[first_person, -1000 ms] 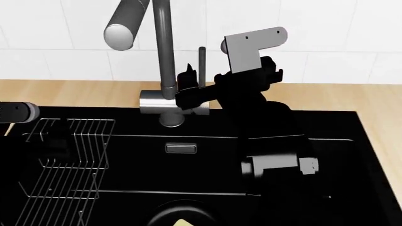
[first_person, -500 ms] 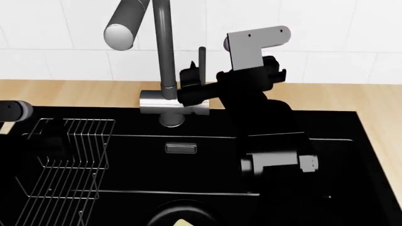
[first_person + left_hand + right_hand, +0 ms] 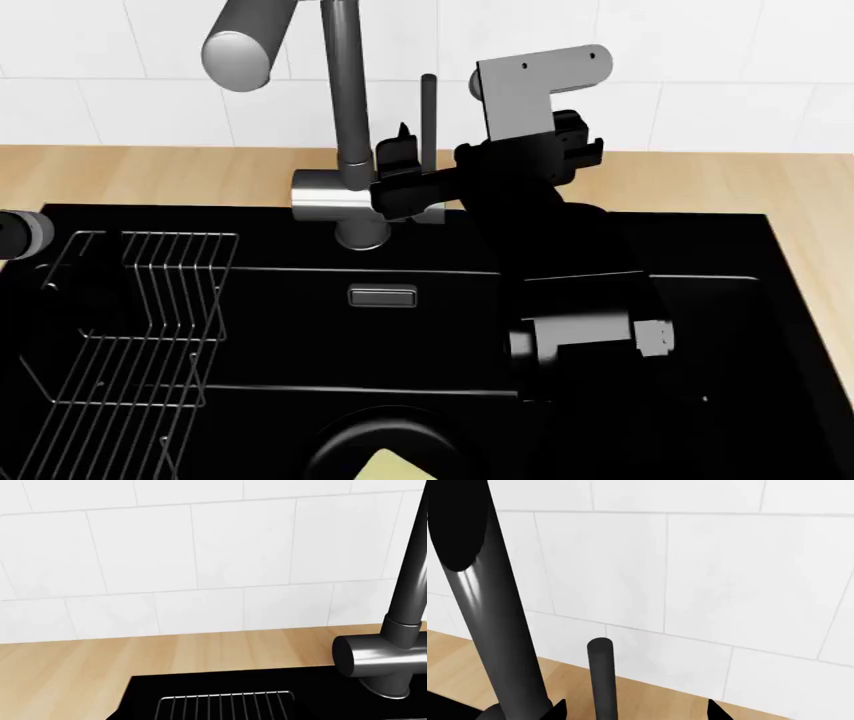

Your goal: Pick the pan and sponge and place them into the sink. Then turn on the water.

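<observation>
Sink (image 3: 747,300) holds one pan (image 3: 387,445) with one sponge (image 3: 391,466), while the right gripper (image 3: 404,170) has its fingers (image 3: 715,711) apart around the faucet's one lever (image 3: 429,110).

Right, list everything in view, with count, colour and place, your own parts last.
sink: one, matte black, set in the counter.
faucet: one, grey metal, behind the sink.
faucet lever: one, dark grey, upright, right of the faucet neck.
overflow slot: one, silver, sink's back wall.
wire rack: one, silver, sink's left part.
pan: one, black, in the sink at the head view's lower edge.
sponge: one, pale yellow, in the pan.
counter: light wood.
wall tiles: white.
right gripper: black, at the lever, open.
left arm: only a grey-black end shows.
</observation>
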